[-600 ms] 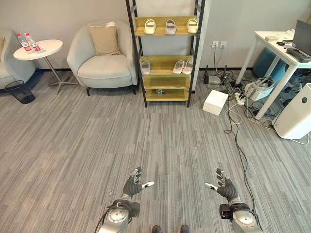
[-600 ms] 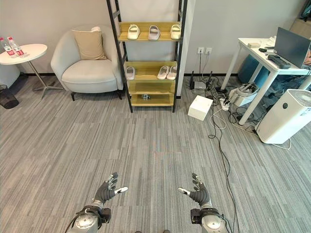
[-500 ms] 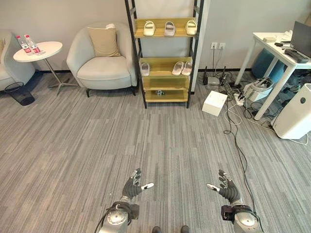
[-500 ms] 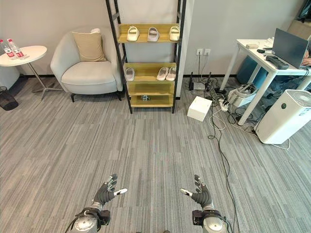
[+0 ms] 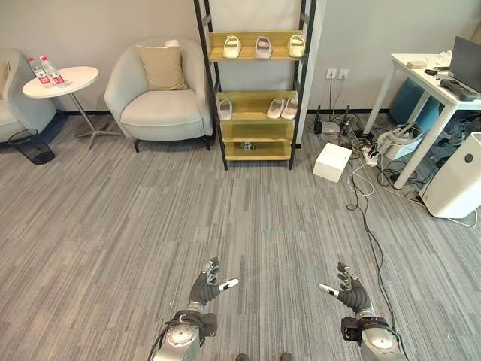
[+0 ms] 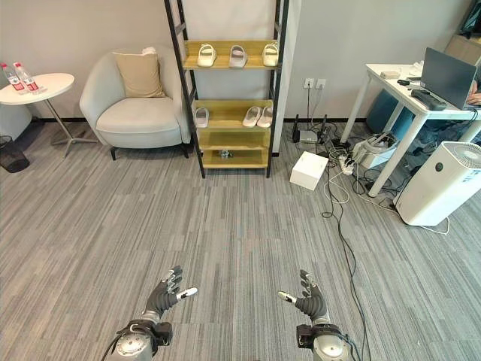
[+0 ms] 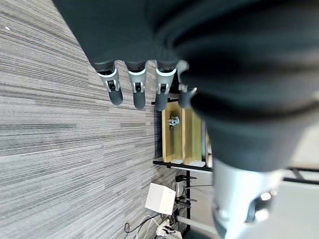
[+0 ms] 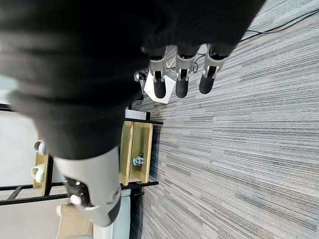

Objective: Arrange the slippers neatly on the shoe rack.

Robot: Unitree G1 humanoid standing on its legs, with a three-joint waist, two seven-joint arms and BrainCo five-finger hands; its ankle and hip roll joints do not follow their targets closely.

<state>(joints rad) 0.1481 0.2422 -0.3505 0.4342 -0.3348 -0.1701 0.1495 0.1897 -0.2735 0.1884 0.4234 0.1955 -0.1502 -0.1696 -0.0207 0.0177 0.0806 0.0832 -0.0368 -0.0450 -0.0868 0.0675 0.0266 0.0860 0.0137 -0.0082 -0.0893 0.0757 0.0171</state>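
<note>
the left hand point(image 5: 205, 286) and right hand point(image 5: 349, 290) hover well above the carpet point(image 5: 113, 226), both released, fingers spread and holding nothing, well apart from each other. far ahead stands the rack point(image 5: 255, 90) against the wall. three slippers point(image 5: 262, 47) sit in a row on its top shelf, and three more point(image 5: 282, 107) lie on the middle shelf: one alone at the left end, two side by side at the right. a small dark thing point(image 5: 247, 145) rests on the lowest shelf. an armchair point(image 5: 161, 98) with a cushion point(image 5: 159, 65) is just left of the rack, a white box point(image 5: 332, 160) lies on the floor to its right, and a white bench point(image 5: 436, 90) stands further right.
</note>
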